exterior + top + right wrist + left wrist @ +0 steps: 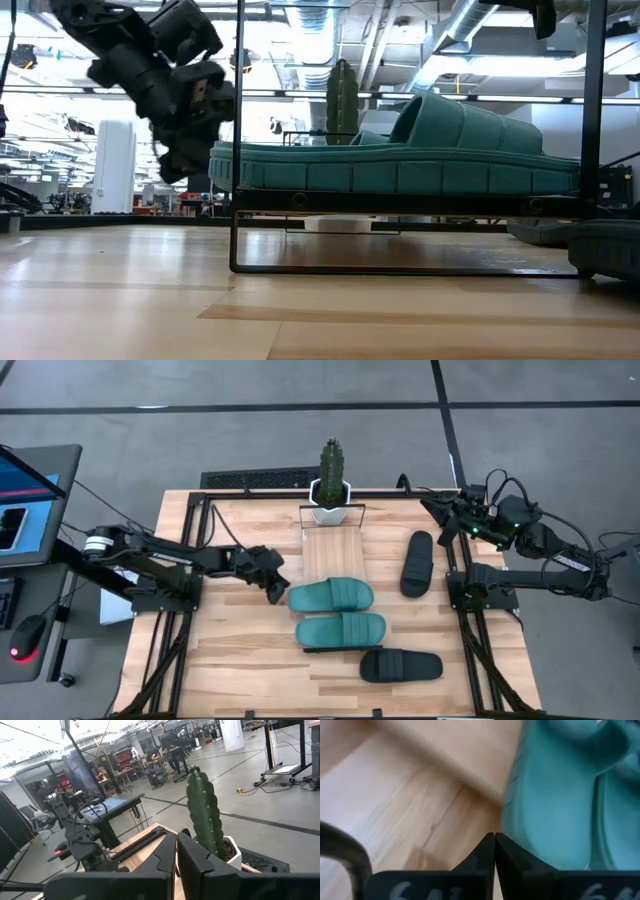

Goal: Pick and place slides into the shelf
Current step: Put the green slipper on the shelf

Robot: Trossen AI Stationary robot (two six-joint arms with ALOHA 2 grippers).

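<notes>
Two teal slides lie across the light-wood shelf (333, 555), one farther (332, 596) and one nearer (340, 630). In the low view the nearer teal slide (400, 165) rests sole-down on the shelf's black wire frame (236, 240), raised off the table. One black slide (417, 563) lies on the table right of the shelf, and the other black slide (400, 665) lies near the front edge. My left gripper (277, 592) (494, 840) is shut beside the left end of the farther teal slide (550, 795). My right gripper (455, 525) (176, 845) is shut, waiting at the table's far right corner. My left gripper's shut fingertips stand right at the left end (512, 827) of the farther teal slide, coming from the table's left and slanting down. I cannot tell whether they touch it.
A white pot with a cactus (331, 488) stands at the shelf's far end. Black frame rails run along the table's left (185, 610) and right (470, 610) sides. There is bare wood between the left rail and the shelf.
</notes>
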